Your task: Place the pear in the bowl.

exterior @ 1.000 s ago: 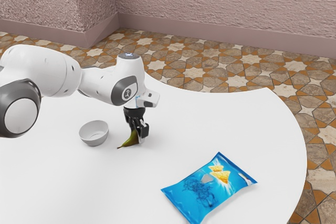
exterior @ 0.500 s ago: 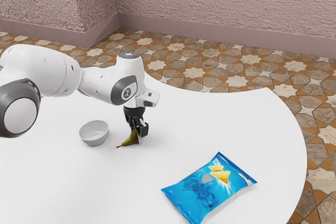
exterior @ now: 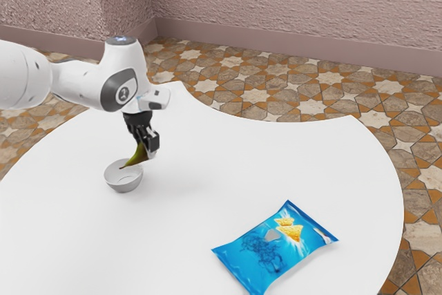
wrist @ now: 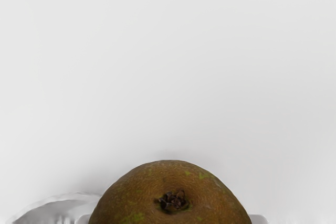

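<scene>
Three loose objects are counted, of three kinds, with the bowl taken as landmark. One bowl (exterior: 124, 184) is counted. One pear (exterior: 140, 155) is counted, raised near the bowl. One chip bag (exterior: 259, 250) is counted, well apart from the bowl. One table (exterior: 276, 164) is counted beneath the bowl; one arm (exterior: 76, 81) and one claw (exterior: 145, 147) are counted higher than the bowl.

Beside me, the exterior view looks down across the table (exterior: 276, 164); my wrist view faces down, close; both share pear (wrist: 170, 195) and bowl (exterior: 125, 184).
</scene>
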`<action>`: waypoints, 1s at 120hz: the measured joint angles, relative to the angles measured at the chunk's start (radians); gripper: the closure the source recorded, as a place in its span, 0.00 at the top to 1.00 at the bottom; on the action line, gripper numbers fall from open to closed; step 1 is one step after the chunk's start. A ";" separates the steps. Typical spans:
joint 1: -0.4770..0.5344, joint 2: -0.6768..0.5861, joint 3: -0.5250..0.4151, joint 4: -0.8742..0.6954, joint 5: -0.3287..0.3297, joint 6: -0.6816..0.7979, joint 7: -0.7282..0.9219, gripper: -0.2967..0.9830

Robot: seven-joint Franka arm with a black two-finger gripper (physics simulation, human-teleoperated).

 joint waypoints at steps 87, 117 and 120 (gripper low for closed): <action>0.142 0.004 -0.023 -0.061 -0.010 0.034 0.008 0.61; 0.120 -0.091 -0.024 -0.055 -0.015 0.044 0.011 0.72; 0.116 -0.113 -0.024 -0.054 -0.020 0.044 0.011 0.73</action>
